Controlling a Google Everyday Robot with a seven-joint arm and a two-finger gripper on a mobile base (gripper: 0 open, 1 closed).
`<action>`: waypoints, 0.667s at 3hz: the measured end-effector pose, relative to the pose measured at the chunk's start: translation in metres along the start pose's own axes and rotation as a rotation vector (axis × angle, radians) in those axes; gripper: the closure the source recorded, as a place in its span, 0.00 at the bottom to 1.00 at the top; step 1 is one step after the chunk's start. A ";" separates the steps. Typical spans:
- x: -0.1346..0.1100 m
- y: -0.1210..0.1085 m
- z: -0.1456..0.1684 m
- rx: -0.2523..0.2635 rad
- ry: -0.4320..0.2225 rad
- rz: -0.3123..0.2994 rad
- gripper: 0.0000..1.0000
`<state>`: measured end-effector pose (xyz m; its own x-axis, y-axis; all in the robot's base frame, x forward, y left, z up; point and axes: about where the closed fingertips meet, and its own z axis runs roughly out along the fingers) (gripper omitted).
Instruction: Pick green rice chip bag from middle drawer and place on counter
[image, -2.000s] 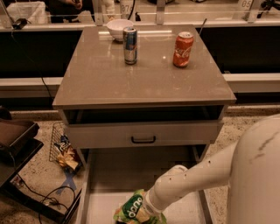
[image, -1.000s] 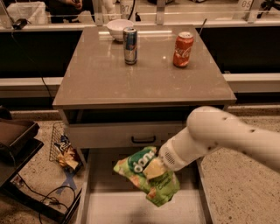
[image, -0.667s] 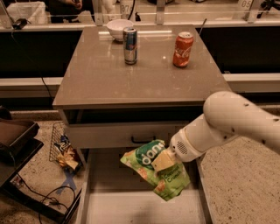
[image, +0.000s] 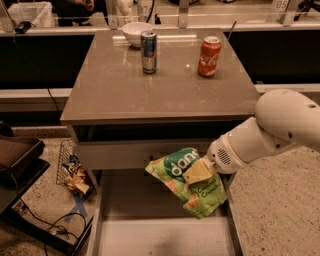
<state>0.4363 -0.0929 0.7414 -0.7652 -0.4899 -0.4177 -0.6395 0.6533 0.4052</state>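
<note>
Obs.: The crinkly light-green rice chip bag with white rounded lettering (image: 172, 167) hung in the air, clear of the floor of the wide, shallow pale-grey middle drawer (image: 160, 237), which stood pulled open below it. From the bag, the drawer floor lay at 6 o'clock and the glossy grey-brown stone-like counter (image: 165, 90) at 12 o'clock, higher up.

The two-finger gripper (image: 196, 172) reached in from 3 o'clock at the end of the bulky white arm (image: 280, 125). Its fingers were clamped on the bag. One yellowish finger (image: 202, 168) lay flat across the front face, just right of the lettering. The other was hidden behind the bag. The bag drooped to 5 o'clock below the grip, tilted, with its upper-left corner in front of the pale closed drawer front (image: 115, 152).

On the counter, at the far side: a blue-and-silver can (image: 148, 51), upright; a red soda can (image: 209, 49) at its 3 o'clock, well apart; a white bowl (image: 137, 32) at its 11 o'clock, near.

On the floor at 9 o'clock from the bag lay a crumpled yellow-and-blue snack wrapper (image: 75, 175).
</note>
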 end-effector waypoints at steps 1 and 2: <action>-0.022 -0.001 -0.013 -0.022 -0.041 0.005 1.00; -0.067 0.007 -0.046 -0.057 -0.119 -0.023 1.00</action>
<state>0.4794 -0.0822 0.8098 -0.7381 -0.4306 -0.5194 -0.6627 0.6068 0.4388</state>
